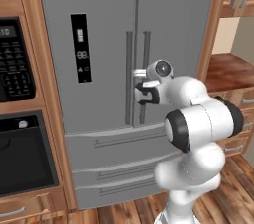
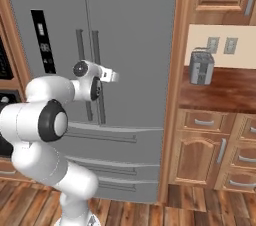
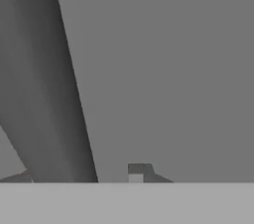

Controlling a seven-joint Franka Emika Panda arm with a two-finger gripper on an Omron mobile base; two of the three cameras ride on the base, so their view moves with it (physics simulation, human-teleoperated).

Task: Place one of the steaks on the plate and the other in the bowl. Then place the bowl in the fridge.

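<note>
White arm reaches level | tool (image 1: pixel 140 80) at fridge (image 1: pixel 99 29) handle (image 1: pixel 145 77) | jaw state unclear

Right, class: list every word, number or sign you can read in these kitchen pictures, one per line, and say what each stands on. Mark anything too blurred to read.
"88" in pale digits, on the black dispenser panel of the fridge.
Small icons above and below those digits: too blurred to read.
Lit digits and keypad marks on the black microwave panel: too blurred to read.
Toaster and wall sockets: no readable text.
</note>
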